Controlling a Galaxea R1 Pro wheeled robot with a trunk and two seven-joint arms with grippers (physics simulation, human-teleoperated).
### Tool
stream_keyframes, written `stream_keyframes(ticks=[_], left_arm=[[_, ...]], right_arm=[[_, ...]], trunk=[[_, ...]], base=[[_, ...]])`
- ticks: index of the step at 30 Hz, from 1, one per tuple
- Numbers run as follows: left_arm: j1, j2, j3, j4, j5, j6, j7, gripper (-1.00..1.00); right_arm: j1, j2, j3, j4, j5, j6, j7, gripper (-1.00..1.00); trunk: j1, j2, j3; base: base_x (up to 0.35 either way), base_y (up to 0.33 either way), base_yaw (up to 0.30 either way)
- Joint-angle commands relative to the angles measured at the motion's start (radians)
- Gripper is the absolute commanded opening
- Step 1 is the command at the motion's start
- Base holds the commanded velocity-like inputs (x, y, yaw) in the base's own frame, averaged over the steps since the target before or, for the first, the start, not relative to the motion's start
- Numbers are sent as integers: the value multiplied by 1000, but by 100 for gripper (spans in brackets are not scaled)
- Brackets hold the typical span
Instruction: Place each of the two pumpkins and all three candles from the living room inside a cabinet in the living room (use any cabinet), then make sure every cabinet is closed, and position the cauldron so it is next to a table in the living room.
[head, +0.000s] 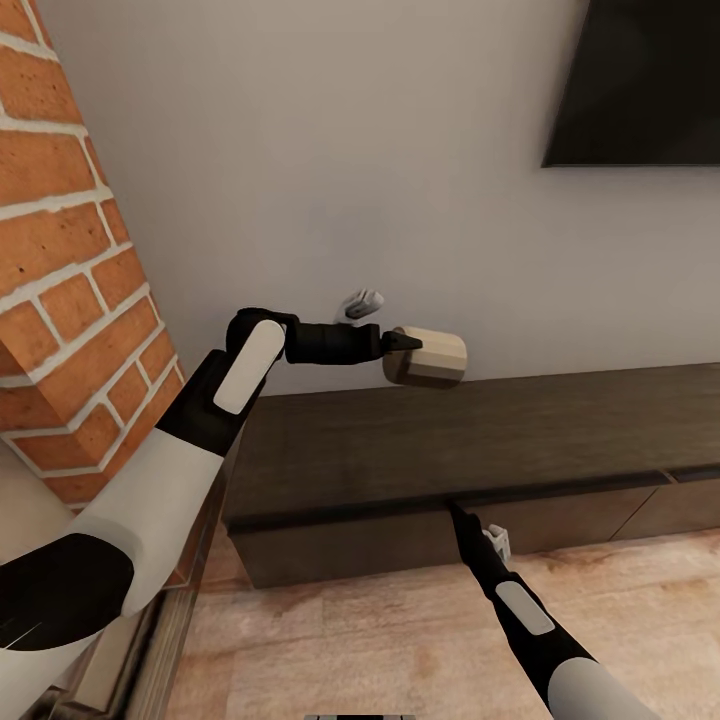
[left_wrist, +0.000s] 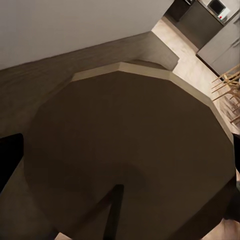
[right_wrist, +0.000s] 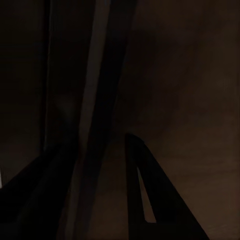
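The candle (head: 425, 357) is pale beige along its faceted side and dark grey-brown on its flat end. The left claw (head: 408, 343) is black, on an arm banded black and white. The cabinet (head: 480, 440) is dark brown wood with a faint grain. The fireplace (head: 70, 280) is orange-red brick with white mortar lines. The wall (head: 330, 150) is plain pale grey, the TV (head: 640, 80) black, the floor (head: 380, 650) light wood planks.

The TV (head: 640, 80) is cut off by the head view's top and right edges, the cabinet (head: 560, 440) runs past its right edge, and the right wrist view is too dark to read.
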Motion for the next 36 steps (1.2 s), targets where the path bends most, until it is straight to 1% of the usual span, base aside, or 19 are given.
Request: stream_keyframes(ticks=[1, 11, 14, 21, 36], left_arm=[[-1, 0, 1, 0, -10, 2, -10, -100], [-1, 0, 1, 0, -10, 2, -10, -100], [-1, 0, -9, 0, -10, 2, -10, -100], [-1, -1, -20, 0, -10, 2, -9, -100], [-1, -1, -21, 0, -10, 2, -9, -100]], right_arm=[[-7, -2, -6, 3, -18, 2, -1, -100], [-7, -3, -5, 2, -14, 7, -1, -100], [-7, -2, -6, 1, -13, 8, 1, -100], [-7, -3, -5, 0, -9, 9, 40, -100], [-7, -6, -5, 0, -8, 28, 53, -100]], trunk=[[0, 0, -1], [0, 0, -1], [0, 0, -1], [0, 0, -1], [0, 0, -1]], base=[[0, 0, 0], [0, 0, 0], [0, 0, 0], [0, 0, 0], [0, 0, 0]])
